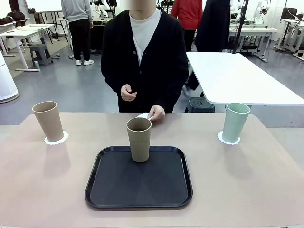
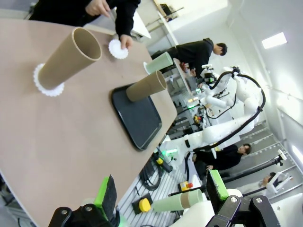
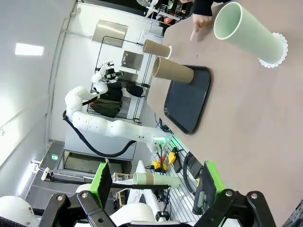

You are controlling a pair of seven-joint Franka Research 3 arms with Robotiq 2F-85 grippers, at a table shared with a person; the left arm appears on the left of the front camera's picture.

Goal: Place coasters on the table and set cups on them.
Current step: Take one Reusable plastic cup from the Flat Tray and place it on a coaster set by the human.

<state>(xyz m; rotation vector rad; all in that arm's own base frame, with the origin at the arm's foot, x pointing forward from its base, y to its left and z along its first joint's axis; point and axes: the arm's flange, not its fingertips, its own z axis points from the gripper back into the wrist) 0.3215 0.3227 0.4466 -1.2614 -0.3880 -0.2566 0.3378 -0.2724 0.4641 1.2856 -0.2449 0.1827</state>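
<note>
Nearest the front camera lies the black tray (image 1: 99, 190), flat on the table (image 1: 42, 190). One tan cup (image 1: 139, 139) stands upright inside the tray, close to its far rim, its base straight on the tray floor.

Left of the tray and a little beyond its far rim, the second tan cup (image 1: 48, 120) stands upright on a coaster (image 1: 57, 139), whose scalloped edge shows round the base. Right of the tray, about as far back, the green cup (image 1: 235, 122) stands upright on its own coaster (image 1: 228, 140).

Just beyond the tray's far rim, behind the cup that stands in it, the person's hand (image 1: 156, 113) is down at the table with the third coaster (image 1: 142, 115) at its fingertips. In the left wrist view that disc looks tilted up off the table. The other hand (image 1: 128, 93) is loosely curled, farther beyond the tray and above the table.

Off to the tray's left and well apart from it, the left gripper (image 2: 161, 191) has its jaws spread wide, with nothing between the green pads. Off to the tray's right, equally far, the right gripper (image 3: 155, 182) also has its jaws spread and empty.
</note>
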